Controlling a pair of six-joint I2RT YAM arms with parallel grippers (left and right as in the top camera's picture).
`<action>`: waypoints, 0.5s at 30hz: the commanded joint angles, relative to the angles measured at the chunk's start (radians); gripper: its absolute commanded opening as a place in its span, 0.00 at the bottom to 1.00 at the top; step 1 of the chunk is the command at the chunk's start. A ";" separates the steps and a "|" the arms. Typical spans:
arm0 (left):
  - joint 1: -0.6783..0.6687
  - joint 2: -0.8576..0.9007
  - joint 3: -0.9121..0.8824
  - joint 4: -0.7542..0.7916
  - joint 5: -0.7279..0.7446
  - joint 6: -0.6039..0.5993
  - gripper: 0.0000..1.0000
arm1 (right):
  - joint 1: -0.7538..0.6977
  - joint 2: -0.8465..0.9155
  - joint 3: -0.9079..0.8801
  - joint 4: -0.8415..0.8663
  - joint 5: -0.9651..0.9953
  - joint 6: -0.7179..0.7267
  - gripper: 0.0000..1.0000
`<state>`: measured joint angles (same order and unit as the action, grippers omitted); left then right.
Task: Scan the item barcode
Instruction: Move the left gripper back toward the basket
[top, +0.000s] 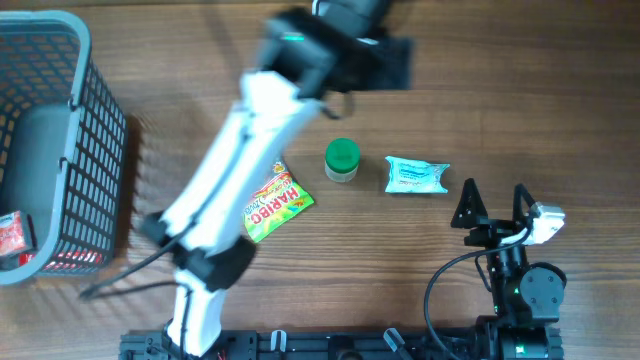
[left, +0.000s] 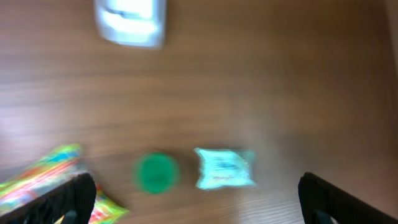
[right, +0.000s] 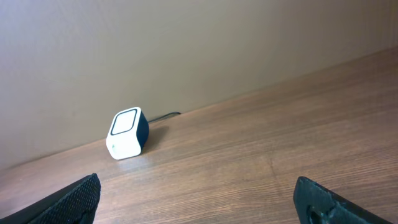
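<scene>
Three items lie on the wooden table: a Haribo packet (top: 272, 205), a green-capped jar (top: 342, 159) and a light blue packet (top: 416, 175). My left gripper (top: 385, 62) hangs blurred high over the far middle of the table, open and empty. In its wrist view the jar (left: 155, 172) and the blue packet (left: 224, 168) show far below between the spread fingers (left: 69, 200). The white scanner (right: 127, 134) stands at the table's far edge by the wall; it is hidden in the overhead view. My right gripper (top: 494, 205) rests open and empty near the front right.
A dark grey basket (top: 95, 130) stands at the left edge with a red packet (top: 12, 238) inside. The left arm (top: 240, 170) stretches diagonally over the Haribo packet. A cable runs from the scanner along the wall.
</scene>
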<state>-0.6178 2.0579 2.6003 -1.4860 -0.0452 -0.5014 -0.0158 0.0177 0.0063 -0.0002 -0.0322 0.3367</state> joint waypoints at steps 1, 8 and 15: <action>0.160 -0.153 0.005 -0.097 -0.185 -0.051 1.00 | 0.005 0.000 -0.001 0.005 0.010 0.007 1.00; 0.617 -0.267 0.003 -0.199 -0.124 -0.205 1.00 | 0.005 0.000 -0.001 0.005 0.010 0.007 1.00; 1.059 -0.257 -0.072 -0.199 0.079 -0.214 1.00 | 0.005 0.000 -0.001 0.005 0.010 0.007 1.00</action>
<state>0.2764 1.7962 2.5820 -1.6806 -0.0563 -0.6682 -0.0158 0.0177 0.0063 0.0002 -0.0322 0.3367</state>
